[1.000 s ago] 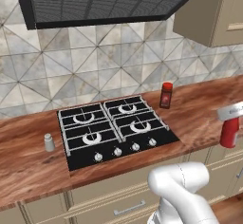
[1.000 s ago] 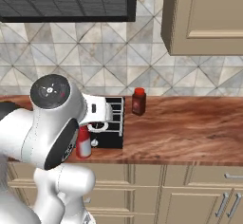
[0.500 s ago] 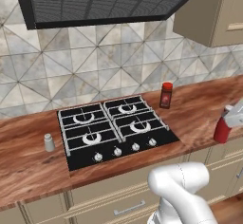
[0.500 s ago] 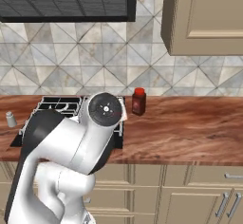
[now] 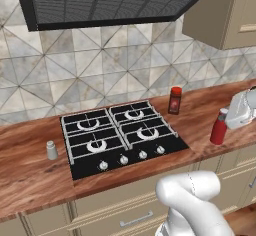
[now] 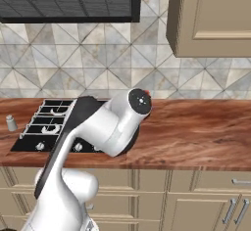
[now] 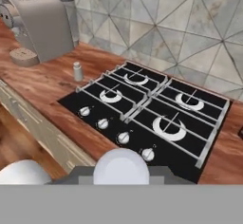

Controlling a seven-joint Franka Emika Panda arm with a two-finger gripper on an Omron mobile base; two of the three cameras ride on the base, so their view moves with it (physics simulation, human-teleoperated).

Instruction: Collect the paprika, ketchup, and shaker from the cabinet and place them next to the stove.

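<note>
red ketchup [image 5: 218, 130] is what i'm carrying, slim bottle at the right edge of the left base view, upright, right by the white hand, low over the wooden counter [image 5: 30, 180] to the right of the stove [image 5: 122, 137]. gripper [image 5: 223, 122] fingers are drawn in and i read them as clamped on the ketchup near its top, though the contact itself is mostly hidden by the hand. whether the bottle base is touching the wood or just above it, cannot tell. paprika [image 5: 174, 100] already stands on the counter just beside the stove's back right corner, shaker [image 5: 51, 150] stands on the counter near the stove's left side, also seen in the right base view [image 6: 11, 123] and hand view [image 7: 77, 71]. so two of three look placed, ketchup is the last one. hand view looks across the stove [image 7: 152, 118] from its right side, with a pale grey appliance [image 7: 42, 26] further down the counter. to do this step well i'd keep the bottle vertical, lower it straight until the base sits flat on bare wood, near the stove but off the grates and knobs, and well back from the counter's front edge. bottle is tall and narrow so it tips easily, i'd part the fingers only once it's seated, then lift straight up without dragging sideways. keep clear of the paprika when retreating.
</note>
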